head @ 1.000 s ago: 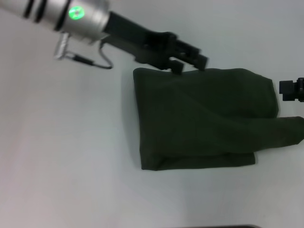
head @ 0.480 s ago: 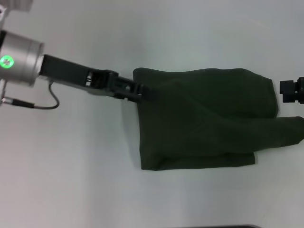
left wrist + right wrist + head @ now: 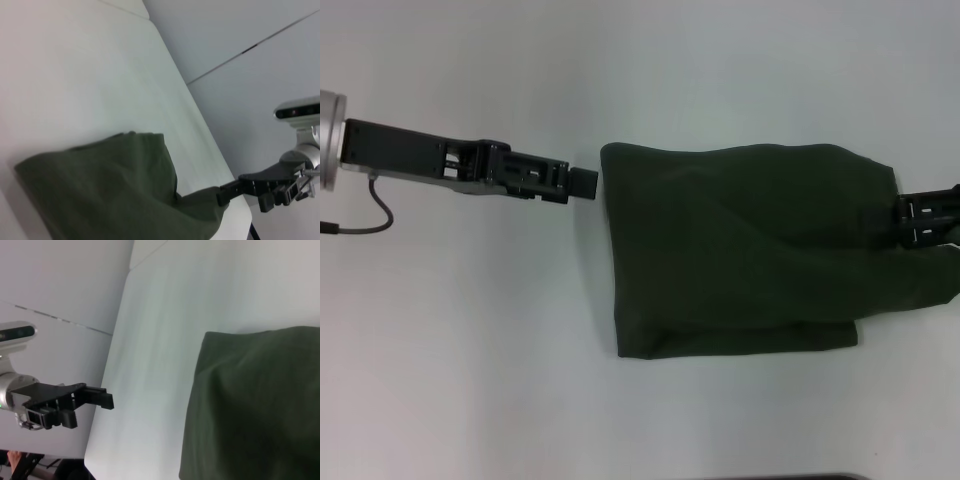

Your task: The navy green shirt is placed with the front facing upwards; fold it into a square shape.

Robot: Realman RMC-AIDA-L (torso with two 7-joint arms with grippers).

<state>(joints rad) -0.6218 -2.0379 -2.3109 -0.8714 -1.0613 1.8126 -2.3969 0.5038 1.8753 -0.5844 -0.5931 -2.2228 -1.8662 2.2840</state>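
Note:
The navy green shirt lies folded into a rough rectangle on the white table, plain dark green with its lettering hidden. A sleeve or flap trails off to the right. My left gripper hovers just off the shirt's far left corner, pointing at it and not touching it. It also shows in the right wrist view. My right gripper hovers at the shirt's right edge, over the cloth. It also shows in the left wrist view, where it hovers above the shirt. The shirt fills only the right part of the right wrist view.
The white table extends to the left and in front of the shirt. Its edge shows in the right wrist view. A cable hangs under my left arm. A dark strip runs along the near edge.
My left gripper has drawn back from the shirt's far edge, moving left and off the cloth. My right gripper has moved left over the shirt's right edge. The shirt has not shifted.

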